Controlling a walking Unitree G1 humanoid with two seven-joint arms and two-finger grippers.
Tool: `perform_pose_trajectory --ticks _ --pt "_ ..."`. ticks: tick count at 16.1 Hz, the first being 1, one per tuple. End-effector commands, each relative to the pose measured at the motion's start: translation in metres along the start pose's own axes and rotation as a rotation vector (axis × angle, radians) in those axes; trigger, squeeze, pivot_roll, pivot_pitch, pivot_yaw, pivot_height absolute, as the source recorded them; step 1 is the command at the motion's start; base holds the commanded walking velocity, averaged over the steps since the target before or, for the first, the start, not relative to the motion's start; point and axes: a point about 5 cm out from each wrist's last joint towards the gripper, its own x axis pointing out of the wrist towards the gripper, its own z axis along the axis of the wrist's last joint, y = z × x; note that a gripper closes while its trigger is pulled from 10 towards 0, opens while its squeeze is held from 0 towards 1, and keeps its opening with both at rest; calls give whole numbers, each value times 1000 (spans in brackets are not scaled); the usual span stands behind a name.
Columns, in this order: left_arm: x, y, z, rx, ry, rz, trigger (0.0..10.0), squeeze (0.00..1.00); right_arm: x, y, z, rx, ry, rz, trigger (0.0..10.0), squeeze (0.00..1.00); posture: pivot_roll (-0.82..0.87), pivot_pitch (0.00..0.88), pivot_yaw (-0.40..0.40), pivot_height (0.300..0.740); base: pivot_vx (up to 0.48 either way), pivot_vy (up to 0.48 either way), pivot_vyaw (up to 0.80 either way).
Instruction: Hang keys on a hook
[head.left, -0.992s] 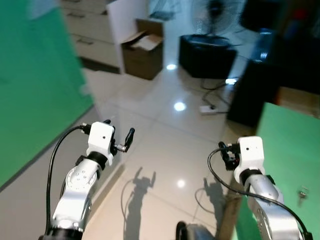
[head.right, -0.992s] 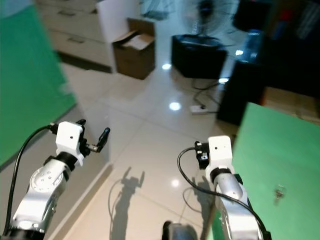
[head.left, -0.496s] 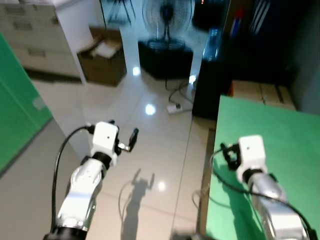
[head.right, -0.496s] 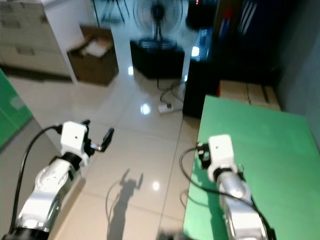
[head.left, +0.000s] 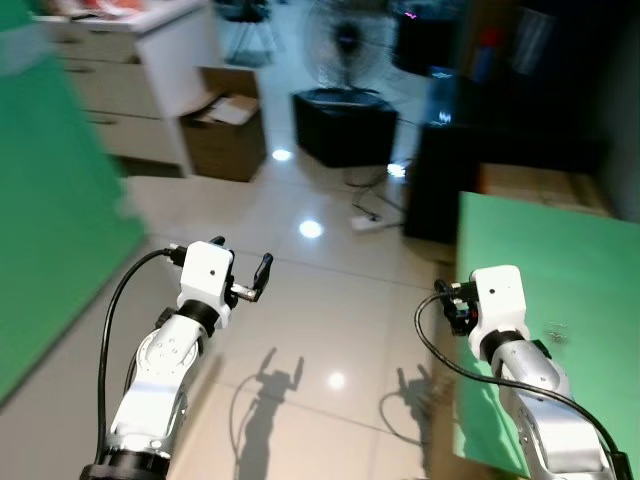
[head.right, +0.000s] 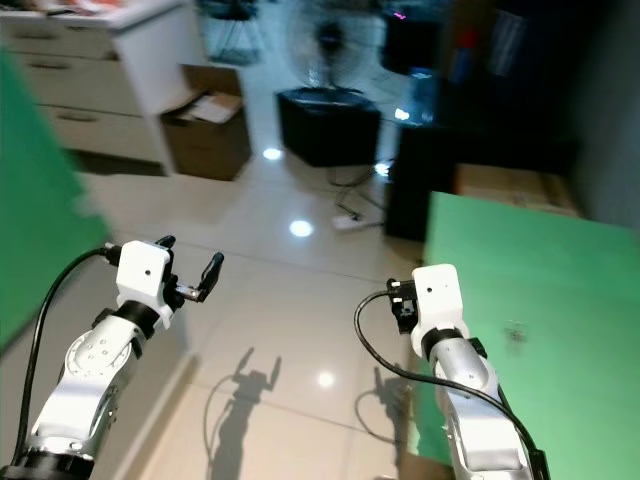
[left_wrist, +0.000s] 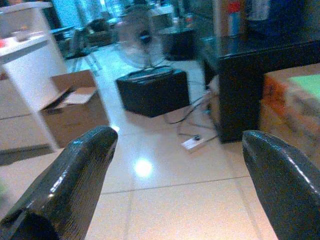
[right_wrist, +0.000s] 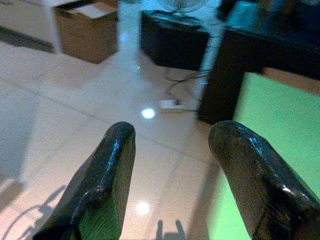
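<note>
A small bunch of keys (head.left: 555, 335) lies on the green tabletop (head.left: 570, 250) at my right, just past my right arm. My right gripper (head.left: 450, 302) hovers by the table's left edge, a short way left of the keys. It is open, and its two fingers (right_wrist: 107, 170) have only floor between them. My left gripper (head.left: 240, 256) is held out over the tiled floor on the left, also open and holding nothing, as the left wrist view's spread fingers (left_wrist: 75, 175) show.
A green panel (head.left: 50, 200) stands at the far left. An open cardboard box (head.left: 225, 135), a white cabinet (head.left: 140, 80), a fan (head.left: 345, 40) on a black base and a dark cabinet (head.left: 480, 180) line the back. A power strip (head.left: 365, 222) lies on the glossy floor.
The camera has swung, so the room has shifted across the picture. Both arms have swung along with the camera with open fingers.
</note>
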Motion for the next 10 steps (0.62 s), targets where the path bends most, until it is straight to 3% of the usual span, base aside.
perform_pose_trajectory --ticks 1,3,8,10 --pt "-1 3 2 37 -5 -2 10000 0 1 5 1 8 -3 17 10000 0 -26 0 39 740 0 0 0" --pt "-1 3 2 50 -8 -14 10000 0 2 6 1 8 0 14 10000 0 -31 0 44 740 0 -148 0" --pt "6 0 2 46 -10 -16 10000 0 2 0 5 32 -10 -17 10000 0 -42 0 36 740 0 -480 0" --pt "2 2 1 1 -6 9 10000 0 5 2 8 57 -15 1 10000 0 -30 0 25 740 0 -240 -800"
